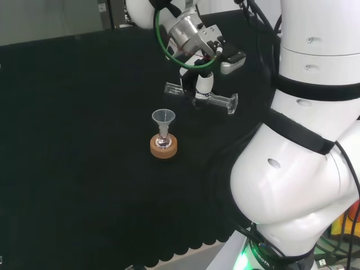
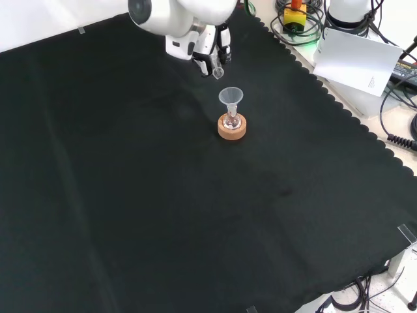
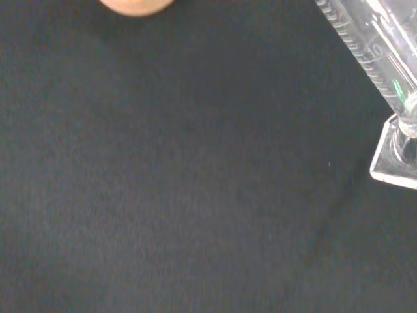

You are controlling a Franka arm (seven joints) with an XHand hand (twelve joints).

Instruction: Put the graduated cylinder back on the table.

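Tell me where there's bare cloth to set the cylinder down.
Bare black cloth stretches wide in front of the cork ring with its funnel in the front view. Crowded: the strip between the funnel and the hand holding the graduated cylinder.

Printed on the graduated cylinder (image 3: pixel 374 55): a scale of fine lines with the number 10 beside one (seen in the wrist view). Nothing else readable.

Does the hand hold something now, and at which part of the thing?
Yes. The hand holds the graduated cylinder about the middle of its tube, lying nearly level above the black cloth.
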